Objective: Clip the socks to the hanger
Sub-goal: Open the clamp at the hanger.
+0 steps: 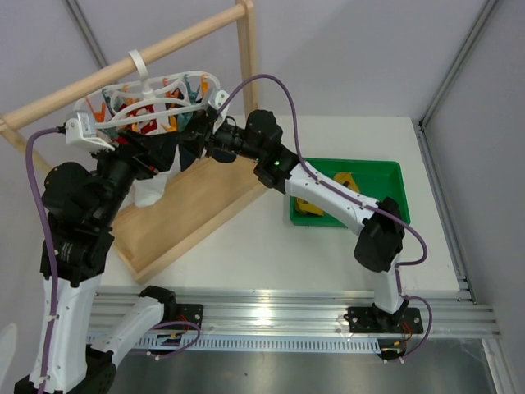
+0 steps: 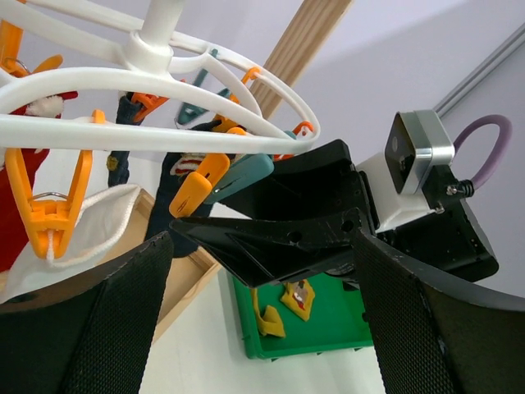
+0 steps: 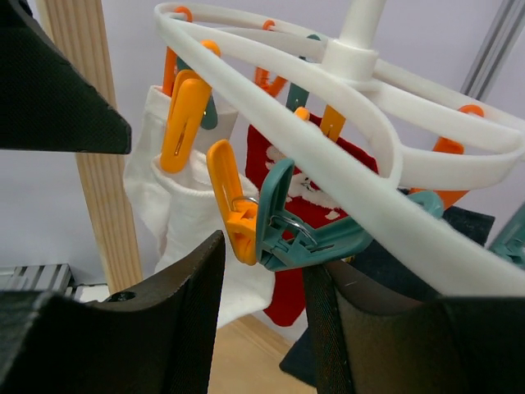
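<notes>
The white looped hanger (image 1: 156, 103) (image 2: 164, 135) (image 3: 271, 90) hangs by its hook from the wooden bar. A white sock (image 1: 148, 190) (image 2: 98, 217) (image 3: 176, 197) is clipped to it by orange pegs. Two mustard-yellow socks (image 1: 344, 179) (image 2: 297, 300) lie in the green tray. My left gripper (image 1: 176, 152) (image 2: 262, 271) is wide open under the hanger, holding nothing. My right gripper (image 1: 205, 139) (image 2: 238, 205) (image 3: 267, 263) stands partly open just below a teal peg (image 3: 303, 234) and an orange peg (image 3: 230, 205). The teal peg touches its right fingertip.
The green tray (image 1: 385, 172) (image 2: 328, 328) sits on the white table to the right. The tall wooden rack with its tray base (image 1: 197, 205) and post (image 3: 82, 189) carries the hanger. Red socks (image 3: 287, 271) and dark navy socks (image 2: 176, 189) also hang from pegs. Both grippers crowd together under the hanger.
</notes>
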Robot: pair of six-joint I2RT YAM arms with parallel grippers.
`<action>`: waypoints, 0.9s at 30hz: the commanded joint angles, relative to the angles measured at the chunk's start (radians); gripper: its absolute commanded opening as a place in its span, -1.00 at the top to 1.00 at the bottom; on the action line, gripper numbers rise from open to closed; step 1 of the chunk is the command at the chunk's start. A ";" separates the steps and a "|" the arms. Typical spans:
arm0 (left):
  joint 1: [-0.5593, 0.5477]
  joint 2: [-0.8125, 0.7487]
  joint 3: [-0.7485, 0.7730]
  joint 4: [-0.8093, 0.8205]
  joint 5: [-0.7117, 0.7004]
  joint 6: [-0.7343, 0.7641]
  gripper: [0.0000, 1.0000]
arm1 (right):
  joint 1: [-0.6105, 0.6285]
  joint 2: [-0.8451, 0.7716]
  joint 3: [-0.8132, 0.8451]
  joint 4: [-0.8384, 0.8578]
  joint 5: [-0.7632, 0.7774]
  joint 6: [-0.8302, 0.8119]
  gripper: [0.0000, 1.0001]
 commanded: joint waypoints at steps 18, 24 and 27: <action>-0.029 0.100 -0.008 0.048 -0.177 0.045 -0.14 | 0.043 -0.065 -0.003 0.032 0.017 -0.037 0.10; -0.035 0.108 -0.014 0.051 -0.242 0.053 0.13 | 0.043 -0.076 -0.016 0.039 0.012 -0.034 0.09; -0.035 0.107 -0.021 0.057 -0.269 0.051 0.30 | 0.041 -0.089 -0.039 0.047 0.018 -0.035 0.10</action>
